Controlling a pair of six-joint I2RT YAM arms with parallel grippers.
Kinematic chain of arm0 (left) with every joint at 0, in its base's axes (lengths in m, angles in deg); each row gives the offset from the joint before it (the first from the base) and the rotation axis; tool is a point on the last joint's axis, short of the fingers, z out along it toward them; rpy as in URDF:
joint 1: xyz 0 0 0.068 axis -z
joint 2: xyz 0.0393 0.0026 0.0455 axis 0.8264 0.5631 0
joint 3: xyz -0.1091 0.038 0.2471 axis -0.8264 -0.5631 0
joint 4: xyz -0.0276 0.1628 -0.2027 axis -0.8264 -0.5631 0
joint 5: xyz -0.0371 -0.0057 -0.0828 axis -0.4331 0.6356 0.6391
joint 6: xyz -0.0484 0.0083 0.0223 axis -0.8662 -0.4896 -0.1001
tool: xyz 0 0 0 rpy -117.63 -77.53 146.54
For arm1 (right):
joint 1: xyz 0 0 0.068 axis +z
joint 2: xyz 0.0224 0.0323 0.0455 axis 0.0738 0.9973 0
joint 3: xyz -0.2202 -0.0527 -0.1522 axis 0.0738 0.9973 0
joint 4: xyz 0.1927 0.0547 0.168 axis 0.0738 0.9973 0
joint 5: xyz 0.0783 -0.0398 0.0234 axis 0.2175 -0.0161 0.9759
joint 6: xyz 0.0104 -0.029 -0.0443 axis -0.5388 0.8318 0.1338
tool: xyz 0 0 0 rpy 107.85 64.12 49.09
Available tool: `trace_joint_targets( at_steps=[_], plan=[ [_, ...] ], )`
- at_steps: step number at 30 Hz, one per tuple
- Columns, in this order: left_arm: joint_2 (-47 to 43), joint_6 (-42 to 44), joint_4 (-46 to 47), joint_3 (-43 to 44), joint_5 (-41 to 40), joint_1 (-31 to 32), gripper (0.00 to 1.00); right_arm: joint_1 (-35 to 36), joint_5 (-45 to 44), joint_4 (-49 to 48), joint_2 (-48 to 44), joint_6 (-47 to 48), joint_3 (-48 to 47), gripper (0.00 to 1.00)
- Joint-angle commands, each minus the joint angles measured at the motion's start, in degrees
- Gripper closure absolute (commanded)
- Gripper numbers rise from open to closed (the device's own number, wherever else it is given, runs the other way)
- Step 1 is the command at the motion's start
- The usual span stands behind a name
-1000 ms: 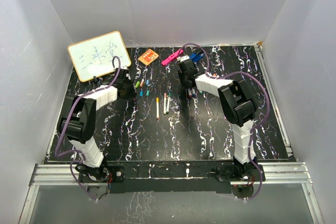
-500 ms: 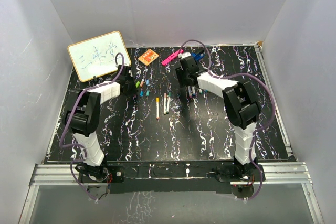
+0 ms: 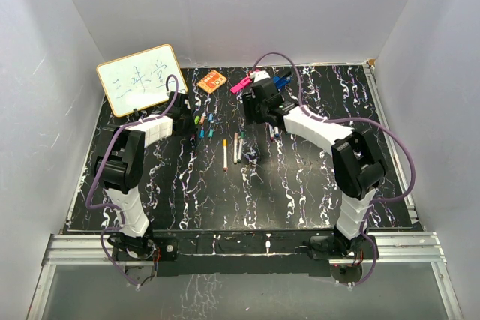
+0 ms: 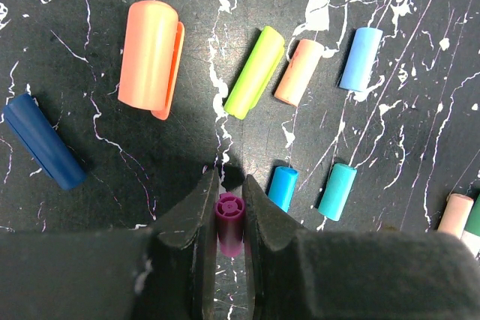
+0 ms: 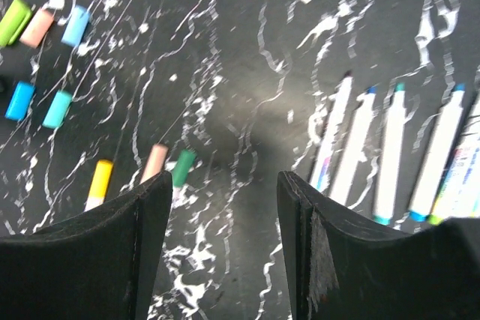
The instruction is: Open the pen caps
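In the left wrist view my left gripper (image 4: 229,185) is shut on a purple pen cap (image 4: 229,219), held just above the table. Loose pen caps lie beyond it: orange (image 4: 150,54), dark blue (image 4: 43,151), lime green (image 4: 255,71), peach (image 4: 298,71), light blue (image 4: 359,58), blue (image 4: 283,187) and teal (image 4: 337,191). My right gripper (image 5: 225,185) is open with nothing between its fingers, over bare table. To its right lies a row of uncapped white pens (image 5: 390,155). To its left lie pens still capped in yellow (image 5: 100,180), pink (image 5: 155,161) and green (image 5: 183,166).
A whiteboard (image 3: 140,79) leans at the back left. An orange card (image 3: 212,81), a pink highlighter (image 3: 244,82) and a blue tool (image 3: 280,80) lie along the table's back edge. White walls enclose the table on three sides.
My right gripper has opened and swung left, away from the row of white pens. The left gripper has stayed shut on the purple cap and barely moved.
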Motion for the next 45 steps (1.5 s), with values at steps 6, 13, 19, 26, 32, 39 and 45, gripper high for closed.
trace_joint_targets(
  at_steps=[6, 13, 19, 26, 32, 39, 45],
  plan=[
    [-0.2, 0.4, -1.6, 1.5, -0.6, -0.1, 0.83, 4.8, 0.6, -0.6, 0.4, -5.0, 1.7, 0.44],
    [-0.8, 0.3, -2.2, 1.7, -0.6, -0.1, 0.72, 6.9, 0.7, -0.8, 1.8, -7.0, 2.8, 0.44],
    [-2.6, 0.2, -3.1, 2.0, -1.7, -0.1, 0.71, 8.1, 0.4, -0.9, 2.9, -7.8, 3.5, 0.45],
    [-10.1, -0.5, -4.6, 2.2, -4.1, -0.1, 0.65, 9.0, -0.8, -0.3, 4.4, -8.6, 3.7, 0.46],
    [-20.4, -1.1, -4.0, -0.8, -6.2, -0.1, 0.55, 9.1, -2.3, 0.8, 5.5, -8.8, 3.5, 0.48],
    [-28.9, -1.8, -3.5, -4.5, -6.8, -0.1, 0.50, 9.1, -3.5, 1.3, 6.4, -8.7, 3.7, 0.50],
    [-31.3, -2.4, -2.9, -5.7, -6.1, -0.1, 0.48, 9.1, -4.1, 1.6, 7.3, -8.6, 3.6, 0.52]
  ],
)
